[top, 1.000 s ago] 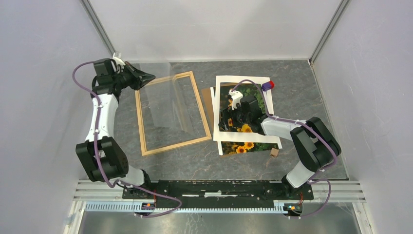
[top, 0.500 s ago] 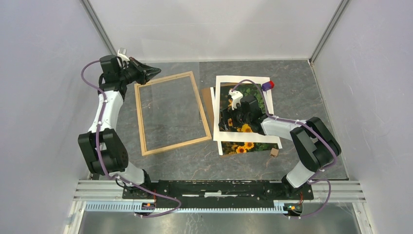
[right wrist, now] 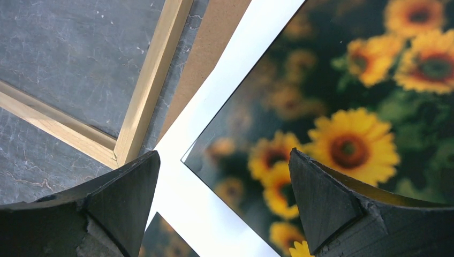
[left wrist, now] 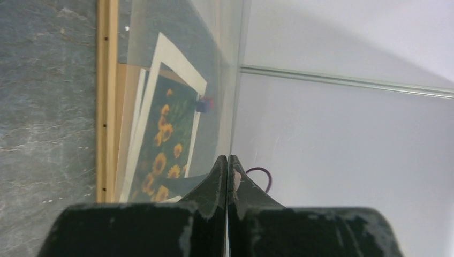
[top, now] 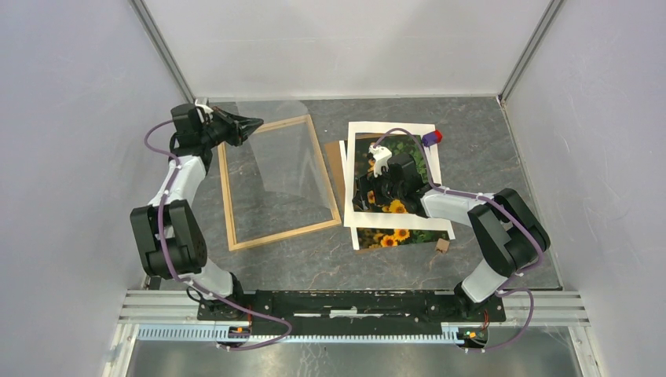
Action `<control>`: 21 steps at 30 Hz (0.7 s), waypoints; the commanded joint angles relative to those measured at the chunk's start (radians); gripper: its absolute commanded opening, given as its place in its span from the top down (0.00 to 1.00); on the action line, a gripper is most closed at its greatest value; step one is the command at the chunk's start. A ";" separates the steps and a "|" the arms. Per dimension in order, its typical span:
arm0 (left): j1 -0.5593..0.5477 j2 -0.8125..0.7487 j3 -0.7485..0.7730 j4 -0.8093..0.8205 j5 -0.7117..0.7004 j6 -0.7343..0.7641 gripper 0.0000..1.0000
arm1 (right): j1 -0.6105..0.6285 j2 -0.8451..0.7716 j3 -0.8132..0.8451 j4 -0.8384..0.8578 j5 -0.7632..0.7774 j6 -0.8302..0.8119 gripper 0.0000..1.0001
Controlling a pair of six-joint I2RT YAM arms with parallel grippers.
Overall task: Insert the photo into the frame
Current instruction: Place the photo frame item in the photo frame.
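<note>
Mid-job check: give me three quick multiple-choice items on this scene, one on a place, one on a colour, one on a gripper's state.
1. Relative to the frame, where is the white mat?
A) inside it
B) to its right, over the photo
C) to its left

2. What colour are the photo's flowers?
A) orange-yellow
B) purple
C) white

3. The left gripper is:
A) wide open
B) shut on the clear pane
C) shut on the mat

Answers:
1 B: in the top view, sunflowers show through and below the mat.
2 A: the right wrist view shows them.
3 B: in the left wrist view, the fingers meet on the pane's edge.
</note>
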 commanded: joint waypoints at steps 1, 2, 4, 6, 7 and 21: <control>-0.013 -0.124 0.001 0.102 -0.001 -0.091 0.98 | 0.001 -0.004 0.012 0.027 0.015 0.002 0.03; -0.018 -0.134 0.000 0.105 -0.004 -0.097 0.98 | 0.002 -0.005 0.012 0.027 0.017 0.002 0.03; -0.025 -0.145 0.004 0.107 -0.006 -0.099 0.98 | 0.001 -0.005 0.012 0.023 0.025 0.003 0.03; -0.024 -0.141 0.007 0.108 0.001 -0.099 0.98 | 0.002 -0.005 0.012 0.021 0.029 0.002 0.03; -0.024 -0.135 0.007 0.108 0.004 -0.098 0.98 | 0.002 -0.002 0.014 0.021 0.028 0.002 0.03; 0.110 0.017 -0.163 0.219 0.071 -0.046 0.98 | 0.001 -0.005 0.015 0.015 0.034 -0.004 0.03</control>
